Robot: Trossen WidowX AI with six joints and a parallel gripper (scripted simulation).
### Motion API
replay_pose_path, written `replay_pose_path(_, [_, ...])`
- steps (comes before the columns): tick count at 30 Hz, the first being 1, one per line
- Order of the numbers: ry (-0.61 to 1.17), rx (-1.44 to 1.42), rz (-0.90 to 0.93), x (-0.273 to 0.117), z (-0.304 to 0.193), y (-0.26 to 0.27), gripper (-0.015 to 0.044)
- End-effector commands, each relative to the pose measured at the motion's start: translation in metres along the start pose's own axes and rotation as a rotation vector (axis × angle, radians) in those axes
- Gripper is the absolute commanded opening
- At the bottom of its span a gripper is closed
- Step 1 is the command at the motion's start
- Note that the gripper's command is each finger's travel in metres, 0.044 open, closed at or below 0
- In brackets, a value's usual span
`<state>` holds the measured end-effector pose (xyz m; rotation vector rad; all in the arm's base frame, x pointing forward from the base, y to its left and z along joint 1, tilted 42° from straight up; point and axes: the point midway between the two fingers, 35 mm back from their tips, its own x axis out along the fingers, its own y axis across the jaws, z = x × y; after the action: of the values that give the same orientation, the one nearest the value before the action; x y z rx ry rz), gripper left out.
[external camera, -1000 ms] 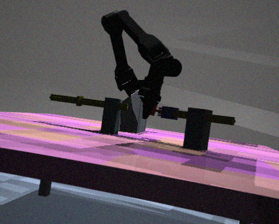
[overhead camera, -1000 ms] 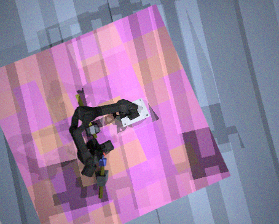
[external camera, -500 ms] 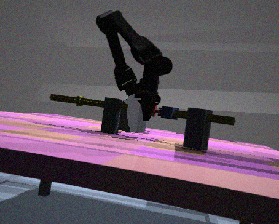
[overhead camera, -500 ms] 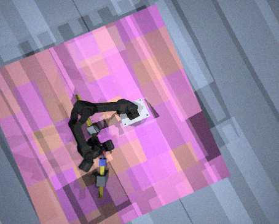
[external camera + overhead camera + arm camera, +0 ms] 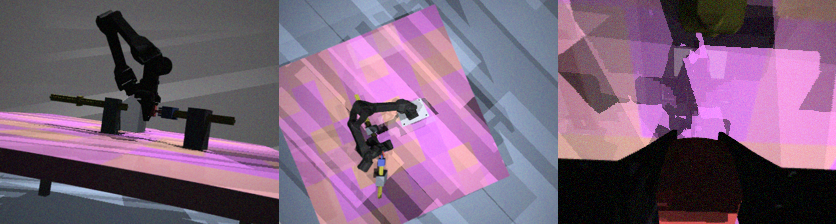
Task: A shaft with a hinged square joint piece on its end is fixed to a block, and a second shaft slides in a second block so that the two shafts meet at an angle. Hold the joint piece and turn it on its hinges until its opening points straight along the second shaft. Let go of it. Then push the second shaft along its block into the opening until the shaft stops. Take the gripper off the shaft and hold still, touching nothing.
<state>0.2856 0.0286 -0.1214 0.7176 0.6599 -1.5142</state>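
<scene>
While the gripper [image 5: 381, 151] [image 5: 148, 117] [image 5: 697, 135] is clamped on the red hinged piece [image 5: 383, 154] [image 5: 154, 110] [image 5: 700, 175], that piece sits at seven o'clock from the pale base plate [image 5: 422, 114] in the top view. Towards six o'clock from it come the blue collar [image 5: 381, 162] [image 5: 169, 112], then the fixed yellow rod [image 5: 380, 192] [image 5: 222, 119] through its grey block [image 5: 381, 180] [image 5: 197, 129]. At eleven o'clock stands the other block [image 5: 370, 130] [image 5: 110, 115], carrying the second yellow rod [image 5: 357, 97] [image 5: 61, 98] [image 5: 723, 15]. In the wrist view, that rod's end shows near twelve o'clock, apart from the red piece; whether the opening lines up, I cannot tell
</scene>
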Motion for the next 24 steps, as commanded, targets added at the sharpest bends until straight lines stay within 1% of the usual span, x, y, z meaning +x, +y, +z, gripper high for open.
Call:
replay_pose_path(1, [-0.001,0.000,0.000,-0.0002,0.0000,0.0002,0.0131])
replay_pose_path(2, [-0.001,0.000,0.000,-0.0002,0.0000,0.0002,0.0147])
replay_pose_path(4, [-0.001,0.000,0.000,-0.0002,0.0000,0.0002,0.0147])
replay_pose_path(15, [-0.001,0.000,0.000,-0.0002,0.0000,0.0002,0.0436])
replay_pose_path(24, [-0.001,0.000,0.000,-0.0002,0.0000,0.0002,0.0440])
